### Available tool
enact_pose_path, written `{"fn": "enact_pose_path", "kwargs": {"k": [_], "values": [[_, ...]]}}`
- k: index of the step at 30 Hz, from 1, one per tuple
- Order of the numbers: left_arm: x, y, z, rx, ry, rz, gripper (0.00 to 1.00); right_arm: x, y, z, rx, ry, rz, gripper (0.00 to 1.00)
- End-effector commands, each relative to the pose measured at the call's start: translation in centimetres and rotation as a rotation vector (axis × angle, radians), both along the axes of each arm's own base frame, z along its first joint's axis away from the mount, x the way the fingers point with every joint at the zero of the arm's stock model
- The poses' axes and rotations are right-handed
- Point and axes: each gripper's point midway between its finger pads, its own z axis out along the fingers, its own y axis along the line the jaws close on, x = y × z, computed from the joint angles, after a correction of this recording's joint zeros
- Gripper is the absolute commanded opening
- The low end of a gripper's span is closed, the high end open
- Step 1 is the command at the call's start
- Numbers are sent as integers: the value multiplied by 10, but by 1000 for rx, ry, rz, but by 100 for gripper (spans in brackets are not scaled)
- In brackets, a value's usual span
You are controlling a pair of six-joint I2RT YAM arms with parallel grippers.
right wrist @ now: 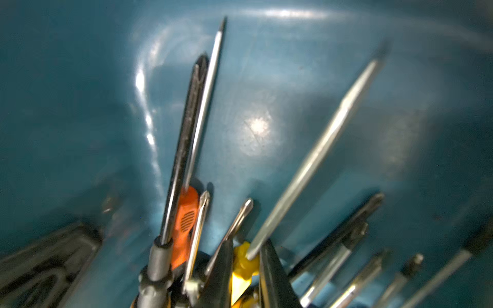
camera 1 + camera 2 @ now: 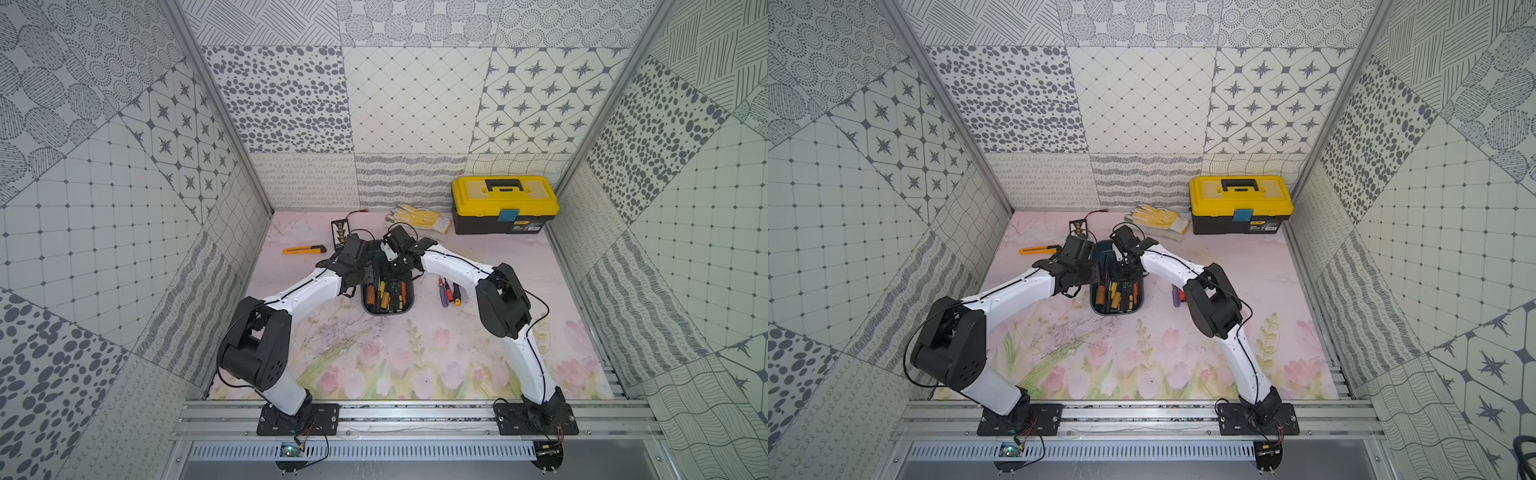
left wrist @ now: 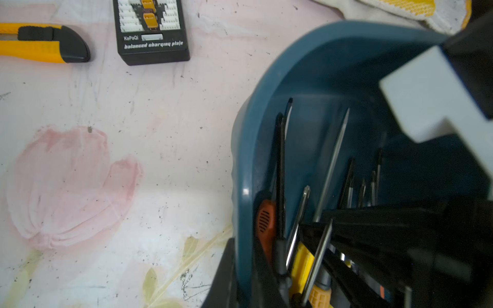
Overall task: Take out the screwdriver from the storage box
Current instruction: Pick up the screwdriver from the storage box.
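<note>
At the middle of the flower-printed mat point(image 2: 374, 357) stands the storage box point(image 2: 388, 314), a lidless teal tub. Both top views show the two arms bent over its far half. Contents: a mass of screwdrivers point(image 2: 386, 296), handles at the robot's end, shafts pointing to the far end.

Left gripper point(image 3: 244, 256): fingers pressed together on the tub's side wall, one outside and one inside, with the teal rim between them.

Right gripper point(image 1: 246, 248): down inside the tub. Its two fingers stand narrowly apart on either side of the yellow collar of the yellow-handled screwdriver point(image 1: 306, 170), and the yellow fills the gap. The wrist picture is blurred, but it reads as a pinch. That screwdriver is inside the tub, its long silver shaft slanting toward the far wall. Just beside it lies an orange-handled screwdriver point(image 1: 185, 221).

Outside the tub: three screwdrivers point(image 2: 449, 291) lie side by side on the mat near the right arm's elbow, apart from the tub. A yellow utility knife point(image 2: 304, 249) and a black charging board point(image 3: 152, 32) lie beyond the left arm. Work gloves point(image 2: 419, 217) lie near the back wall, just beside a yellow-lidded toolbox point(image 2: 505, 203) with its lid down.
</note>
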Motion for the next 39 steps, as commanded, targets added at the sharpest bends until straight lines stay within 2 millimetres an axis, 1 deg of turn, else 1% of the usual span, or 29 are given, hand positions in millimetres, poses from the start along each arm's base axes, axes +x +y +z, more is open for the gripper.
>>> {"fn": "enact_pose_path", "kwargs": {"k": [1,14,18,23,28,32,35,39], "values": [[18,-4,18,-35,-94,14,0,6,-1,33,27,-91,2,0],[19,-1,14,-30,-81,29,0,10,-9,74,81,-193,-23,0],[19,-1,14,-31,-82,30,0,12,-13,80,82,-209,-25,0],[19,-1,13,-30,-78,31,0,14,-20,93,85,-239,-28,0],[19,0,13,-25,-76,33,0,18,-38,110,74,-285,-33,0],[19,3,13,-17,-77,37,0,21,-61,118,39,-310,-31,0],[18,6,12,-8,-72,44,0,22,-80,118,-8,-318,-27,0],[18,14,13,-6,-72,62,0,20,-103,107,-81,-285,-17,0]]}}
